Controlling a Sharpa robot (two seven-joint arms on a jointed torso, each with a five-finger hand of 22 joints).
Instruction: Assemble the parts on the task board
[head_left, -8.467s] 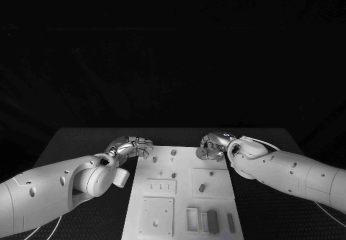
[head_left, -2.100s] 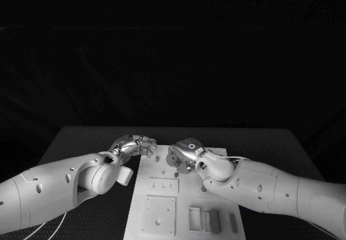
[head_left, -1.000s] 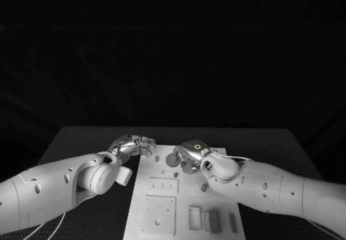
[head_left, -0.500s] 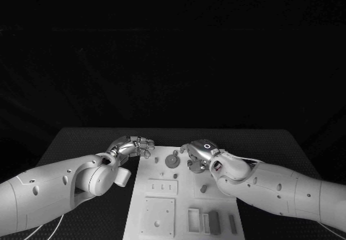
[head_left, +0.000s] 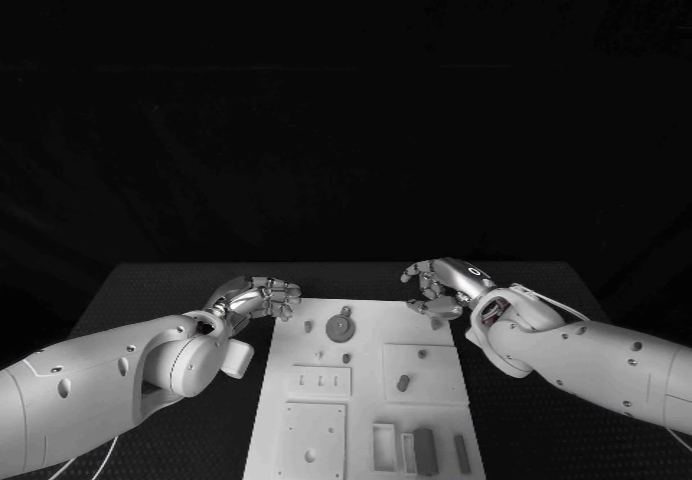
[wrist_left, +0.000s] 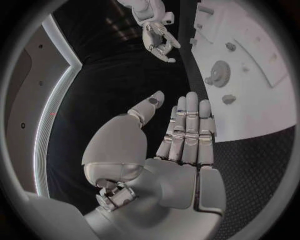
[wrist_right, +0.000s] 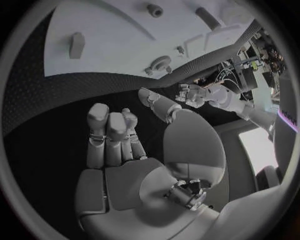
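- Gear (head_left: 340, 327) sits on board (head_left: 433, 400), far end.
- Left robot hand (head_left: 261, 296), right robot hand (head_left: 441, 286): both empty, fingers loosely apart, at board's far corners.
- Next, likely: pick another part.

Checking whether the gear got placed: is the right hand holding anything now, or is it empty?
Empty. The right hand hangs past the task board's far corner, nothing between its fingers; the gear lies on the board, apart from it.

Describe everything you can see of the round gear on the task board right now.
The gear is a small grey toothed disc with a hub at its centre, lying flat on the far part of the white task board. Nothing touches it: the left hand sits beside the board's far left corner, the right hand beyond its far right corner.
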